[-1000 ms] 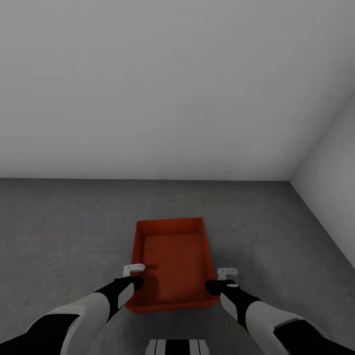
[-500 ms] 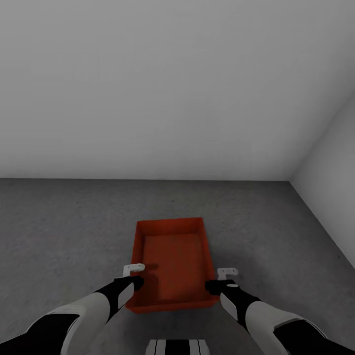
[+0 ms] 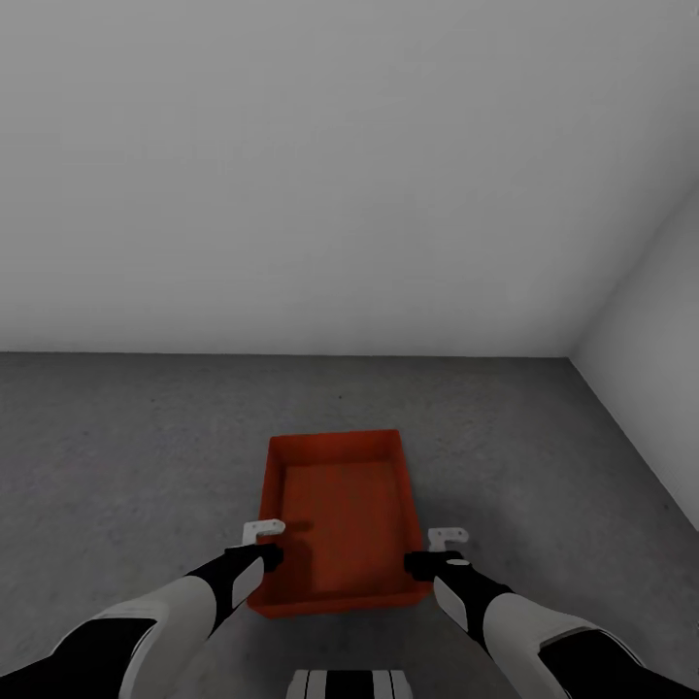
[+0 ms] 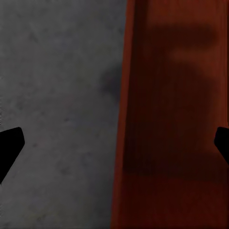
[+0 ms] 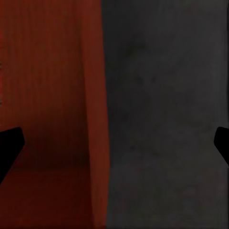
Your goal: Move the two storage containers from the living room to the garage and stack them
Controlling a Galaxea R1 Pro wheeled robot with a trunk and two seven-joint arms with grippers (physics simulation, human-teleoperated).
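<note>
one orange-red storage container (image 3: 340, 519) sits on the dark grey concrete floor (image 3: 126, 456) of the garage, directly between the two grippers, its long sides running away from the robot toward the pale grey wall (image 3: 320, 165). it is empty inside.

the left gripper (image 3: 262, 542) hangs over the container's left long wall near the close corner. in the left wrist view its fingers (image 4: 9, 148) are spread wide, one dark tip over the bare floor (image 4: 57, 114) and the other over the container's (image 4: 176, 119) inside, with the wall's rim running between them; they do not touch it.

the right gripper (image 3: 437, 549) mirrors this over the right long wall near its close corner. in the right wrist view its fingers (image 5: 9, 148) are likewise wide apart, one tip over the red interior (image 5: 47, 95) and the other over the floor (image 5: 162, 114), the rim between them and apart from both.

neither gripper holds anything. beyond the container the floor meets the wall, and a second wall (image 3: 650, 349) closes the corner on the right gripper's side.
</note>
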